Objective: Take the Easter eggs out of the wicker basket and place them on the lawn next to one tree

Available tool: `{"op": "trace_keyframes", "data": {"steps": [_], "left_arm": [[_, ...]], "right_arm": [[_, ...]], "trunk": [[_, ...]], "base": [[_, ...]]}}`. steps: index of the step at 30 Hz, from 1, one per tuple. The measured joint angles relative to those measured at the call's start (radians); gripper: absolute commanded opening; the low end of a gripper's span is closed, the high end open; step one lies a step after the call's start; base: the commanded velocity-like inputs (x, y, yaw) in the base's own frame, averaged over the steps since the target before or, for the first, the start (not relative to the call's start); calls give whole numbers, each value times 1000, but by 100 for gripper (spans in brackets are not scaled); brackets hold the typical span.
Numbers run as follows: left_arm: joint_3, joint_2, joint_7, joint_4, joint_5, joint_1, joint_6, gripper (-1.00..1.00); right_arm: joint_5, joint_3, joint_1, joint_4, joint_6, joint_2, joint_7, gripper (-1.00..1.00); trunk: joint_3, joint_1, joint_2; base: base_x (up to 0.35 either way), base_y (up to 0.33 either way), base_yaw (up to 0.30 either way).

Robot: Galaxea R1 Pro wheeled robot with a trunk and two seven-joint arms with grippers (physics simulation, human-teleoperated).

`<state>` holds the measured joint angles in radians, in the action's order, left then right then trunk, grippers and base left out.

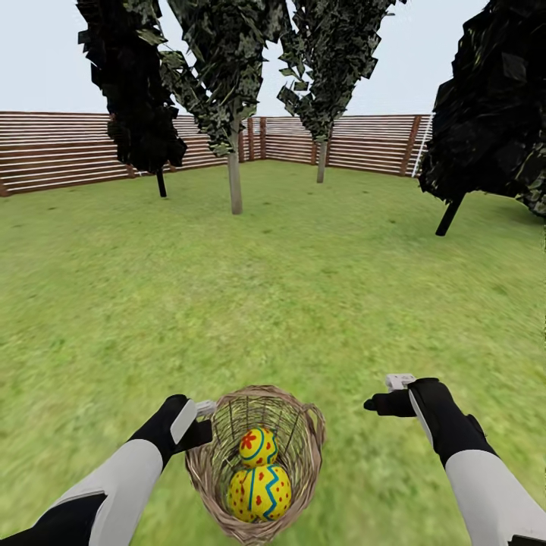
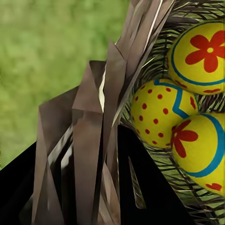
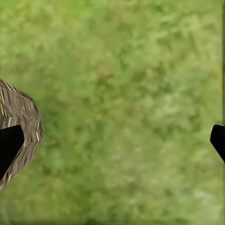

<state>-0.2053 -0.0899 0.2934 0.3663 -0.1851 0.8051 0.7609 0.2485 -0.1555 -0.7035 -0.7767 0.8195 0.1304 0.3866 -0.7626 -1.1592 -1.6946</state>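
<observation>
left pincer [image 1: 203, 422] clamped on rim of small brown open-weave wicker basket [image 1: 307, 444], tilted over green lawn [image 1: 303, 303] | three yellow blue-and-red patterned eggs [image 2: 161, 112] inside | right pincer [image 1: 383, 394] spread wide, empty | steady basket, reach in right

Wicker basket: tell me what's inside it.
The wicker basket holds three Easter eggs on its woven bottom, all visible in the left wrist view. From the head view, all three show, one partly covered by another.
</observation>
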Motion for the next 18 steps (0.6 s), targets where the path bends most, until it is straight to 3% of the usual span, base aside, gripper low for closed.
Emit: {"op": "trace_keyframes", "data": {"steps": [11,18], "left_arm": [[-1,0,0,0,-2,0,0,-100],[0,0,0,1,2,0,2,-100]], "right_arm": [[0,0,0,1,0,0,0,100],[3,0,0,1,-1,-2,-3,100]], "trunk": [[52,42,77],[74,69,126]], "base": [[0,0,-58],[0,0,258]]}}
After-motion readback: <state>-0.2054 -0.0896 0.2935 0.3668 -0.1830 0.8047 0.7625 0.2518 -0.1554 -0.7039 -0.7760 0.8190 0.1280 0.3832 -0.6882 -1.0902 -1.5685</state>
